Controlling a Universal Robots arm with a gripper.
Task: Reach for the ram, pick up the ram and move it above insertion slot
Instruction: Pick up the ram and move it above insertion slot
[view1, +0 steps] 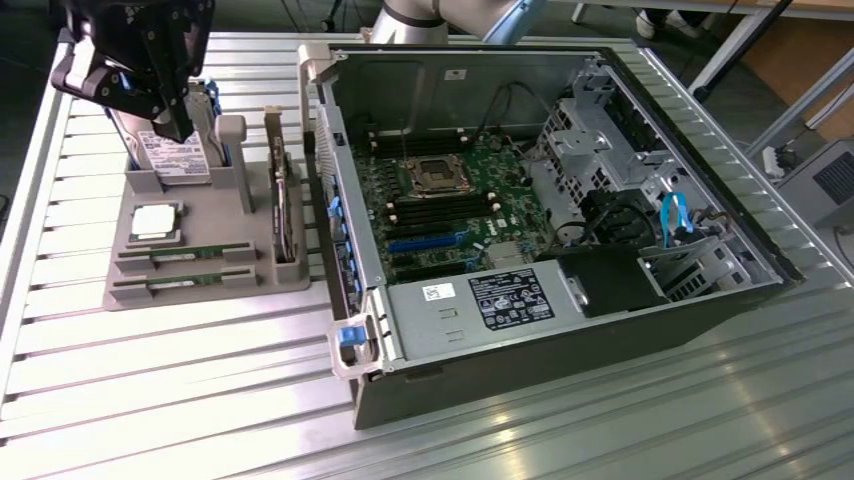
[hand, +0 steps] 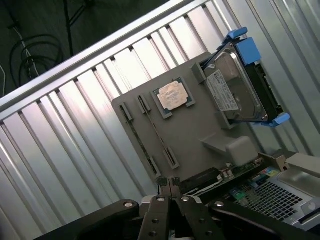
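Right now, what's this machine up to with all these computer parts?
A robot arm's claw hangs shut and empty above a grey tray of computer parts, over the end where the memory sticks lie. Two green memory sticks lie untouched in the tray's slots, near a silver processor chip. An open computer sits to the exterior view's right of the tray. Nothing has been picked up yet.

arm (view1: 447, 15): extended | pincer (hand: 170, 185): hanging downward, fingers pressed together, empty
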